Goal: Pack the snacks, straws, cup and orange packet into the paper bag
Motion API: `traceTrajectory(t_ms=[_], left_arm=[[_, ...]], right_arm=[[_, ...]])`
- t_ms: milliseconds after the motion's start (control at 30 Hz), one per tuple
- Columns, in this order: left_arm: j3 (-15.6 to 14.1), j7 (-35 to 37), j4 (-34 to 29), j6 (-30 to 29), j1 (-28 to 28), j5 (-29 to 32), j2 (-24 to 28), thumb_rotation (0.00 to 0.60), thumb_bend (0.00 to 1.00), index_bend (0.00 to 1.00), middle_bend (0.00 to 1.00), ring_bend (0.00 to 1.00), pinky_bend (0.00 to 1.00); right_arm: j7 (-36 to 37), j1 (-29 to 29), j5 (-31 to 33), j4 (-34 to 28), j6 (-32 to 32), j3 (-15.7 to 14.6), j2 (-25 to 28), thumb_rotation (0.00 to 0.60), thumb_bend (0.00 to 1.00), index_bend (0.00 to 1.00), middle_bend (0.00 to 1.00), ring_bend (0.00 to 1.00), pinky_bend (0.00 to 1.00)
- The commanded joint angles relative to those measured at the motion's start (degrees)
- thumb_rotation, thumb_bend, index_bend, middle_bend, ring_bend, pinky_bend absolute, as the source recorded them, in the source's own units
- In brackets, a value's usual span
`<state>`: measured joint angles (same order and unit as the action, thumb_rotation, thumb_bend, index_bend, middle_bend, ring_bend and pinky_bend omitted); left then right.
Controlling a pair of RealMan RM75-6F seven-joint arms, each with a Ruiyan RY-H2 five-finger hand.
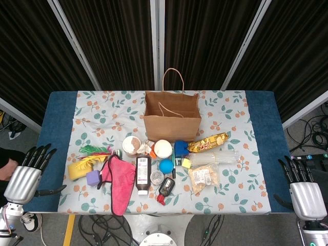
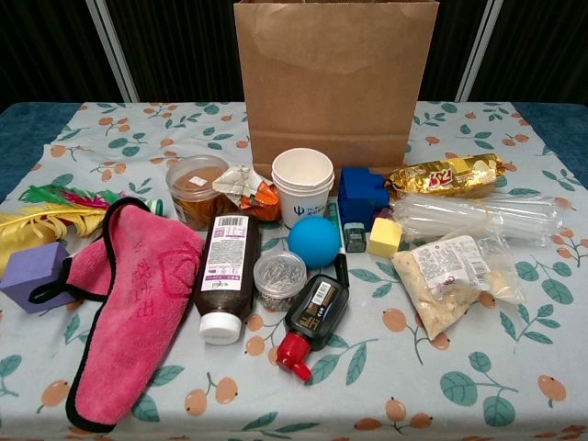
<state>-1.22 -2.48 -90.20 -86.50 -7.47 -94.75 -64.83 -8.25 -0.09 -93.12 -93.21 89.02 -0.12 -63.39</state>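
The bag (image 1: 171,114) stood open behind the cup (image 2: 302,185) and snacks (image 2: 445,175). Both hands (left (image 1: 24,179), right (image 1: 305,193)) were spread and held nothing.

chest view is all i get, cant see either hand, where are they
Observer: The head view shows both clear of the items. The left hand is by the front left corner of the table and the right hand is by the front right corner. Both hold nothing, fingers apart.
Operator: is the paper bag open on top
Observer: Yes. In the head view its mouth faces up and is open, with one handle drooping into it and the other standing up at the back.
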Motion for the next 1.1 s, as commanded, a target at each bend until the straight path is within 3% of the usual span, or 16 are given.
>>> traceTrajectory(t_ms=[33, 367, 533, 733, 833, 933, 1100], left_arm=[[0.0, 0.1, 0.0, 0.2, 0.0, 0.1, -0.1, 0.227, 0.0, 0.06, 0.04, 0.03, 0.07], [0.2, 0.4, -0.8, 0.6, -0.2, 0.6, 0.4, 0.229, 0.0, 0.06, 0.04, 0.03, 0.07], [0.2, 1.5, 0.0, 1.1, -0.5, 0.6, -0.1, 0.229, 0.0, 0.06, 0.04, 0.03, 0.07], [0.4, 2.3, 1.0, 1.3, -0.9, 0.5, -1.0, 0.231, 0.0, 0.06, 0.04, 0.03, 0.07], [0.5, 2.7, 1.2, 1.2, -0.9, 0.7, -0.7, 0.238, 0.0, 0.06, 0.04, 0.03, 0.07], [0.7, 3.3, 1.2, 0.8, -0.7, 1.1, -0.3, 0.238, 0.0, 0.06, 0.04, 0.03, 0.07], [0.8, 3.9, 1.3, 0.6, -0.4, 1.6, 0.0, 0.235, 0.0, 0.06, 0.04, 0.03, 0.07]], right_arm=[[0.0, 0.1, -0.1, 0.1, -0.1, 0.0, 0.0, 0.579, 0.0, 0.0, 0.0, 0.0, 0.0], [4.1, 1.7, -1.0, -0.4, -1.0, 0.7, 1.0, 0.591, 0.0, 0.0, 0.0, 0.0, 0.0], [10.2, 5.8, 0.0, 0.8, -2.8, 4.5, 1.4, 0.6, 0.0, 0.05, 0.07, 0.0, 0.01], [7.5, 14.3, 3.7, 5.3, -10.3, 10.6, 0.7, 0.6, 0.0, 0.16, 0.18, 0.09, 0.15], [5.7, 17.9, 6.1, 6.2, -15.7, 12.0, 0.5, 0.6, 0.0, 0.18, 0.2, 0.1, 0.18], [3.8, 20.6, 7.3, 5.0, -20.5, 11.7, 0.7, 0.6, 0.0, 0.19, 0.2, 0.1, 0.18], [-4.1, 20.6, 5.8, 0.9, -22.2, 7.8, -0.1, 0.6, 0.0, 0.19, 0.2, 0.1, 0.18]])
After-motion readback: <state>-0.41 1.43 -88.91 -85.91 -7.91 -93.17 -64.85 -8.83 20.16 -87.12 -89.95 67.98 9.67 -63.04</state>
